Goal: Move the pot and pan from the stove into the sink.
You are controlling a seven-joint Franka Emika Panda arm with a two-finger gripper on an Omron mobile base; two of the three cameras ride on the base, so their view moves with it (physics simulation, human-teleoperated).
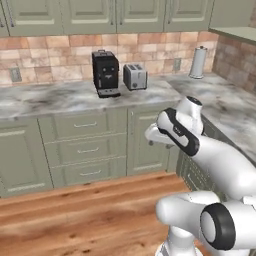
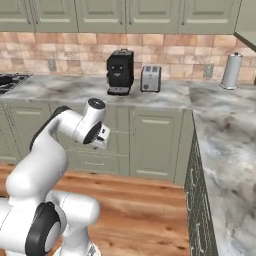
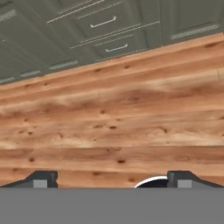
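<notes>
At the far left edge of the right base view one corner of the stove [image 2: 9,81] is showing, black with grey grates, sitting in the marble counter [image 2: 70,89]; no pot or pan can be made out on that visible corner. Moving right along the counter, one black coffee machine [image 2: 120,71] is standing against the brick backsplash, and one silver two-slot toaster [image 2: 150,78] is standing just beside it on its right, apart from it. No writing can be read on either appliance. Further right, in the corner where the counter is turning toward the camera, one paper towel roll [image 2: 231,70] is standing upright on its holder. Below the counter, grey-green cabinets are running the full width, with a stack of three drawers [image 1: 86,147] counted in the left base view between two cabinet doors; all are closed, so contents cannot be told. Upper cabinets [image 2: 130,15] are hanging above the backsplash, also closed. The arm is folded low in front of the drawers, with the claw [image 3: 109,180] pointing down at the wooden floor [image 3: 113,118]. In the hand view its two dark finger tips [image 3: 41,179] are standing wide apart at the bottom edge, between them floor boards and, by the right one, part of a round black thing with a white rim, and drawer fronts are lying along the top of that view.
</notes>
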